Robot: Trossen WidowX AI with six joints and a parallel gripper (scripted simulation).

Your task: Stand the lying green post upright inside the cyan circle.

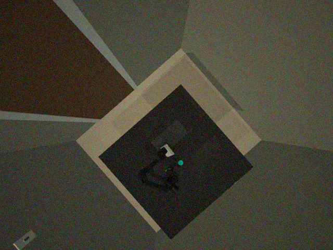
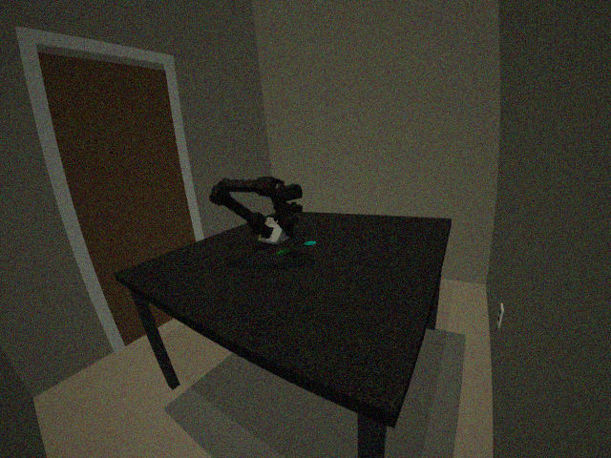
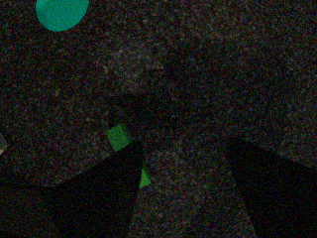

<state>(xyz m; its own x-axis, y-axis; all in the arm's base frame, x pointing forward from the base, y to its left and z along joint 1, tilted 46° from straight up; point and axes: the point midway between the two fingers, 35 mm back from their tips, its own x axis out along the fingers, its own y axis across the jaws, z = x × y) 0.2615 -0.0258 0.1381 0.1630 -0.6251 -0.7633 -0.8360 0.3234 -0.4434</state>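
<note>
The green post [image 2: 282,252] [image 3: 118,137] lies on the dark table. In the wrist view the left finger hides its middle, and only its two ends show. The cyan circle [image 1: 180,162] [image 2: 309,242] [image 3: 61,12] is a flat disc on the table, a short way from the post, at the upper left of the wrist view. My gripper [image 2: 291,235] [image 3: 185,147] is open and empty, pointing down above the table. The post lies below and to the left of the gap between the fingers; no contact shows.
The arm's pale base [image 1: 168,152] [image 2: 271,231] stands near the post and the circle. The black arm bends out from it over the table [image 1: 209,188] [image 2: 345,305]. The scene is dim, and the dark fingers are hard to make out in the top and exterior views.
</note>
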